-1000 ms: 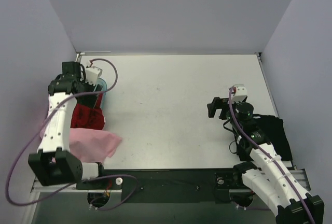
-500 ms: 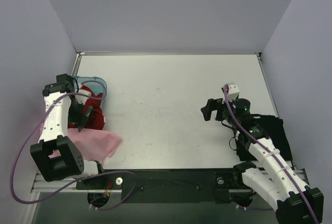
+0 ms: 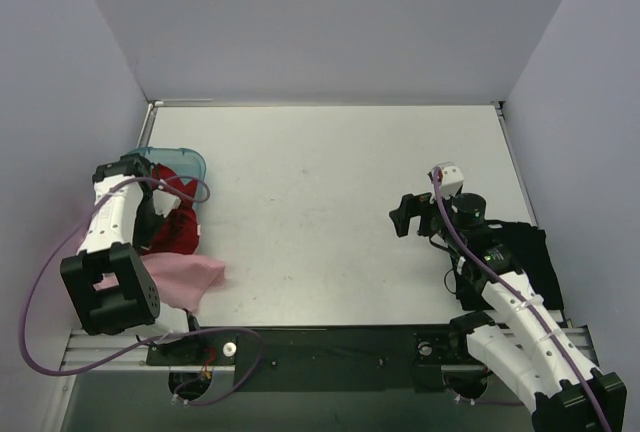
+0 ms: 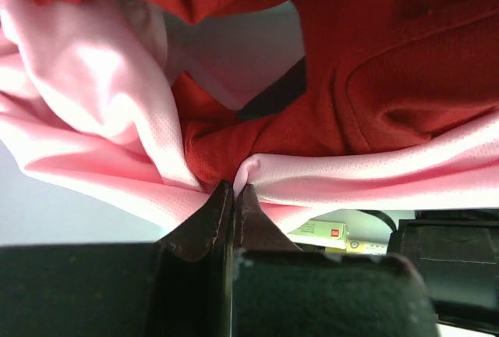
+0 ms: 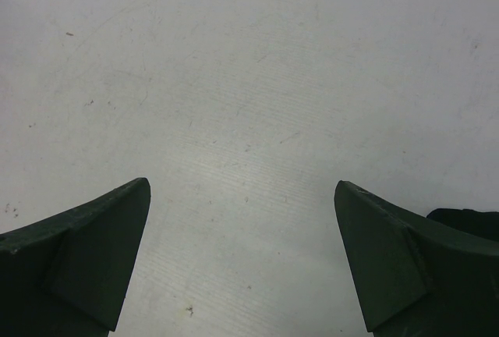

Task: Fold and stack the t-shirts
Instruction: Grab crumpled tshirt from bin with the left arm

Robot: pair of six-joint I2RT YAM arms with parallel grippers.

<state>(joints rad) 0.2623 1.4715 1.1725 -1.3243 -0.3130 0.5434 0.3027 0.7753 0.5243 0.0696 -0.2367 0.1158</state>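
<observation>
T-shirts: pink t-shirt (image 3: 190, 280) and dark red t-shirt (image 3: 175, 234) heaped at left edge of table (image 3: 330, 172), red one against teal bin (image 3: 182, 159); black t-shirt (image 3: 532, 252) at rt edge.
L claw: I see left gripper (image 4: 232, 195) pinched tight on a pink t-shirt fold, red cloth just above.
R claw: right gripper (image 5: 242, 189) spread wide over bare table, holding nothing.

Clamps a fold of the soft light pink t-shirt (image 4: 93, 111) between the tips of the black left gripper (image 4: 232, 193), jaws pressed together. Shows the crumpled dark red t-shirt (image 4: 390, 79) bunched above, touching the pink cloth.
</observation>
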